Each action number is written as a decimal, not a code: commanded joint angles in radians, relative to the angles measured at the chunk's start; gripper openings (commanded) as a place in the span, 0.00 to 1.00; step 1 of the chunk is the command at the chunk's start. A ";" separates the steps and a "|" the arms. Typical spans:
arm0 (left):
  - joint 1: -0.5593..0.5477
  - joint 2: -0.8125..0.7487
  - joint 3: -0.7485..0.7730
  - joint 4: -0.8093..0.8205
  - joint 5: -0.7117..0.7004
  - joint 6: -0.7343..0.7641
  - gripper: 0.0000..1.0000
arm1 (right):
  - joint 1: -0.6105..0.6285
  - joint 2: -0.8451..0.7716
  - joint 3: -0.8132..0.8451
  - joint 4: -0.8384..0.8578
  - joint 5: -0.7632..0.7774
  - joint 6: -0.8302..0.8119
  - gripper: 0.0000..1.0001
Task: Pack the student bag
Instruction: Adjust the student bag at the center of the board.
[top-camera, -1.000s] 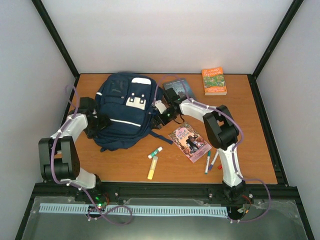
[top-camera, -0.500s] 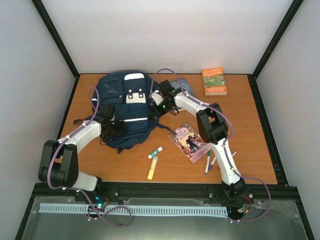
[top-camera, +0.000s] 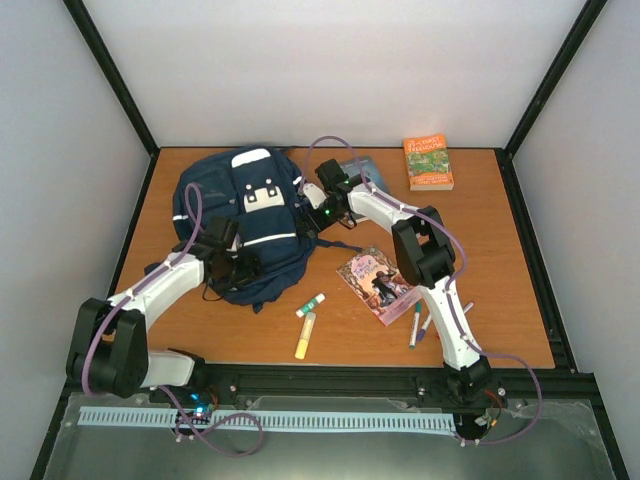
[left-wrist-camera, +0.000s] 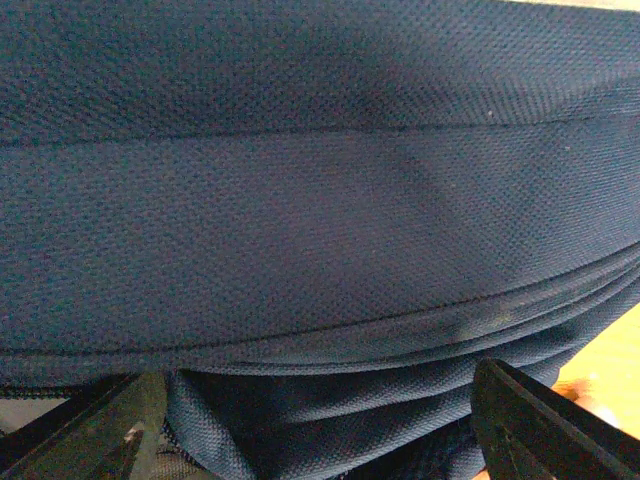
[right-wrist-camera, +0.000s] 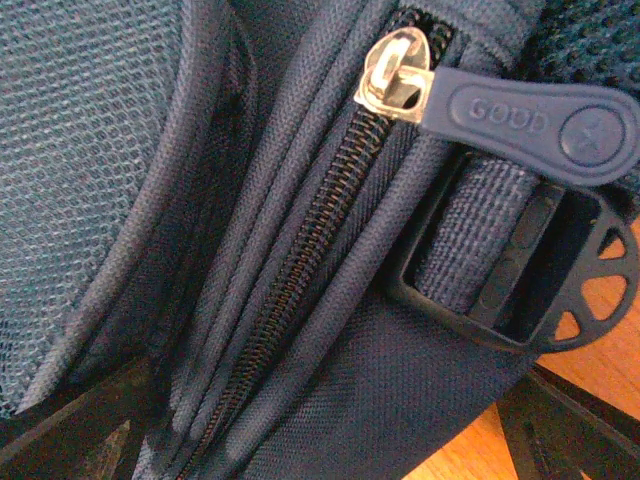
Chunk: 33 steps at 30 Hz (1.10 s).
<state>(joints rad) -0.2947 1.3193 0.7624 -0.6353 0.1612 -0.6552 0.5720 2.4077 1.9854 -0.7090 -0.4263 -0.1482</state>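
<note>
The student bag (top-camera: 245, 210), navy with white stripes and patches, lies on the left half of the table. My left gripper (top-camera: 243, 270) is at its near lower edge. In the left wrist view the bag fabric (left-wrist-camera: 320, 200) fills the frame, and folds of it bulge between the wide-apart fingers (left-wrist-camera: 540, 430) of the open left gripper (left-wrist-camera: 320, 440). My right gripper (top-camera: 310, 215) is against the bag's right side. Its wrist view shows the open right gripper (right-wrist-camera: 320, 440) straddling a shut zipper (right-wrist-camera: 300, 260), with the gold slider (right-wrist-camera: 395, 70), a blue pull tab (right-wrist-camera: 530, 125) and a black strap buckle (right-wrist-camera: 545, 290) just beyond.
An orange book (top-camera: 428, 163) lies at the back right, and a dark book (top-camera: 362, 168) is partly under the right arm. A pink book (top-camera: 380, 284), a green-capped stick (top-camera: 311, 305), a yellow marker (top-camera: 304, 336) and pens (top-camera: 417, 325) lie in front.
The bag has turned and slid left and back. My left gripper has swung from the bag's left side to its near lower edge. The right gripper has moved back along the bag's right side.
</note>
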 joint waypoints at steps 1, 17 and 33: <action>-0.020 -0.022 0.003 0.006 0.062 -0.013 0.86 | 0.019 -0.043 -0.027 -0.021 -0.024 0.012 0.96; -0.023 -0.146 0.233 -0.176 0.047 -0.054 0.90 | -0.061 -0.278 -0.072 -0.111 -0.075 -0.021 0.98; -0.535 0.107 0.344 0.035 -0.068 -0.110 0.87 | -0.326 -0.751 -0.597 -0.144 0.014 -0.262 0.95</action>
<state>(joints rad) -0.6975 1.3327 1.0595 -0.7109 0.1139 -0.7273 0.2630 1.7462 1.5196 -0.8425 -0.4793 -0.3084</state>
